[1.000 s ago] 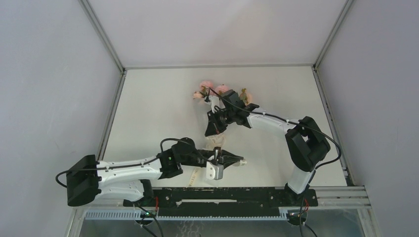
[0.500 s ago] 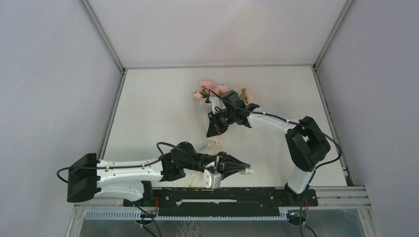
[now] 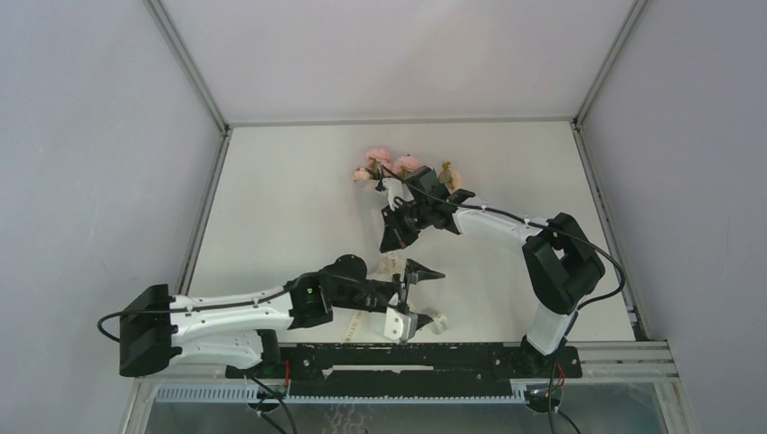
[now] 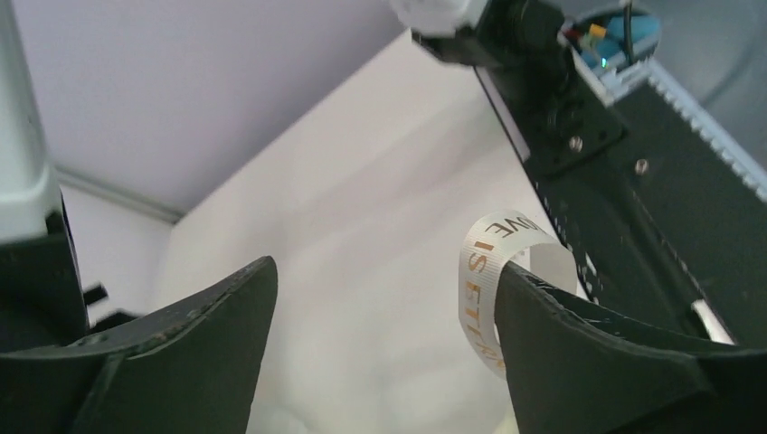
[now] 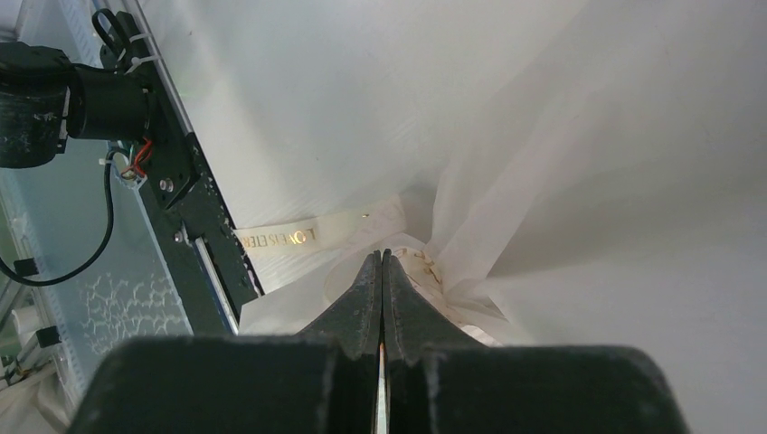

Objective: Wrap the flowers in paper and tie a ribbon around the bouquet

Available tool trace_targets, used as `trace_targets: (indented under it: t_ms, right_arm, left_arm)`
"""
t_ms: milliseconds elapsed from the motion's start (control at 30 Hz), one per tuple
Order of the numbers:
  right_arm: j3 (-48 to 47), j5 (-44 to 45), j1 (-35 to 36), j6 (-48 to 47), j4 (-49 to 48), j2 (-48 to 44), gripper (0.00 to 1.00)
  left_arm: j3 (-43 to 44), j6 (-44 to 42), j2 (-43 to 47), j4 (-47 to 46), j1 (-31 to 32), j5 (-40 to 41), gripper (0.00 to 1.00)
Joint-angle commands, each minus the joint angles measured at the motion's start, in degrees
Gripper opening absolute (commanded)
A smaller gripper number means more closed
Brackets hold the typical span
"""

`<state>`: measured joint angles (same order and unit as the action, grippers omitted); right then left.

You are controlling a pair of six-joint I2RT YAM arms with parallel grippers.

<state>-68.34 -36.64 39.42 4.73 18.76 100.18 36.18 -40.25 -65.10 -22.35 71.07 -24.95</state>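
Note:
The flowers [image 3: 403, 166] lie at the back of the table, pink heads pointing away from me. Over their stem end my right gripper [image 3: 391, 240] is shut. In the right wrist view its tips [image 5: 382, 256] sit right at the ribbon [image 5: 280, 238], which is wound round the gathered translucent paper [image 5: 543, 163]. A thin pale sliver shows between the jaws, and I cannot tell what it is. My left gripper [image 3: 418, 298] stands wide open near the front. A curl of gold-lettered ribbon [image 4: 479, 289] rests against its right finger [image 4: 579, 362], ungripped. The loose ribbon end [image 3: 439, 320] lies on the table.
The black front rail [image 3: 434, 354] with the arm bases runs close behind the left gripper, also seen as the rail [image 4: 633, 181] in the left wrist view. White enclosure walls [image 3: 108, 136] bound the table on both sides.
The left gripper opened and let go of the ribbon end, which now lies by the front rail. The hand first reached right, then drew back a little. The right arm stayed still.

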Motion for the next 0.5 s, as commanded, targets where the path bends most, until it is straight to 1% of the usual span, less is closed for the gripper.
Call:
trace_targets:
  t_ms: [0, 167, 333, 400, 467]
  right_arm:
    - [-2.0, 0.6, 0.1, -1.0, -0.3, -2.6, 0.00]
    - [-2.0, 1.6, 0.2, 0.7, -0.3, -3.2, 0.00]
    - [-1.9, 3.5, 1.2, 2.1, -0.1, -4.7, 0.00]
    - [-2.0, 4.2, 1.8, 2.1, -0.4, -5.3, 0.00]
    - [-2.0, 4.5, 1.8, 2.4, -0.8, -5.6, 0.00]
  left_arm:
    - [0.4, -6.4, 6.4, 11.6, -1.3, 5.0, 0.93]
    - [-1.1, -4.5, 11.1, 14.8, -3.1, 11.7, 1.00]
    - [-1.2, -2.4, 15.1, 18.5, -4.4, 15.8, 1.00]
    - [0.3, -1.1, 15.8, 22.6, -4.4, 17.4, 1.00]
    - [2.3, -2.1, 15.4, 28.2, -4.4, 17.6, 1.00]
